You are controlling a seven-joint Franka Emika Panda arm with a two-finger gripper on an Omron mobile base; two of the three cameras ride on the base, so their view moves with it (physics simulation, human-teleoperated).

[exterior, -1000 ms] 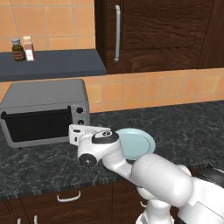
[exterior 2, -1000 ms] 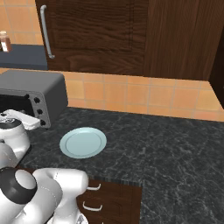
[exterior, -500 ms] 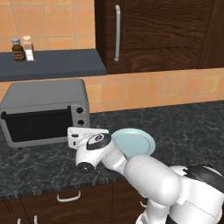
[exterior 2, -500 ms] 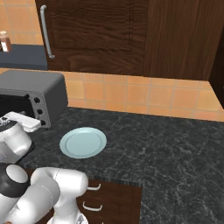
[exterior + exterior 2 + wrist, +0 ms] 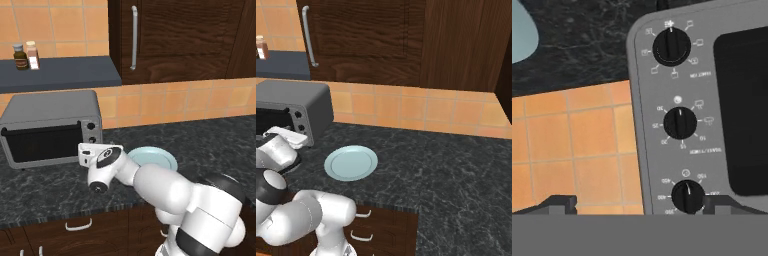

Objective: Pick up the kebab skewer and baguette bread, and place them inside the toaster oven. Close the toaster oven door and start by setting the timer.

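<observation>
Now the gripper [image 5: 632, 202], fingers spread wide and holding nothing, faces the three black knobs [image 5: 680, 123] on the toaster oven [image 5: 50, 125], door shut.

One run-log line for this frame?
phase: timer step | toaster oven door: closed | gripper: open, facing knobs | plate: bare

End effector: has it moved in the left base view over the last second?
Barely. The end effector has stayed in nearly the same spot at the toaster oven, its white hand still overlapping the oven's lower right corner. Jaws open.
</observation>
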